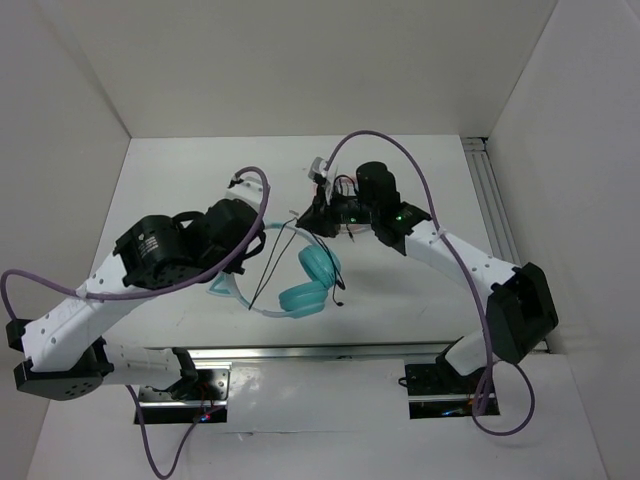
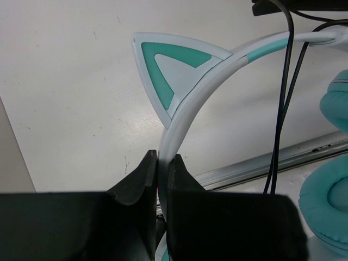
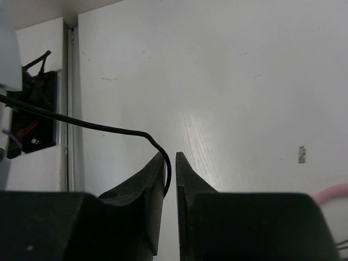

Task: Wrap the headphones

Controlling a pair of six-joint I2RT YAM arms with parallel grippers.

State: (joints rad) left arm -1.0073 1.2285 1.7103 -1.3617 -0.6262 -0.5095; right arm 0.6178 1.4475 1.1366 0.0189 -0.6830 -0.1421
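The headphones [image 1: 310, 285] hang above the table's front middle, with teal ear cups [image 1: 320, 264] side by side. In the left wrist view the pale headband [image 2: 187, 100] with a cat ear [image 2: 163, 70] rises out of my left gripper [image 2: 162, 159], which is shut on it. The thin black cable [image 2: 280, 109] hangs beside the band and runs up to my right gripper [image 1: 318, 213]. In the right wrist view the cable [image 3: 109, 128] curls down between the right gripper's [image 3: 170, 156] fingers, lying against the left finger [image 3: 155, 174]; a narrow gap shows beside it, so the jaws stand slightly open.
An aluminium rail [image 1: 330, 351] runs along the table's near edge, and another [image 1: 490, 200] runs along the right side. White walls enclose the table on three sides. A pink curved band [image 3: 333, 191] shows at the right edge of the right wrist view.
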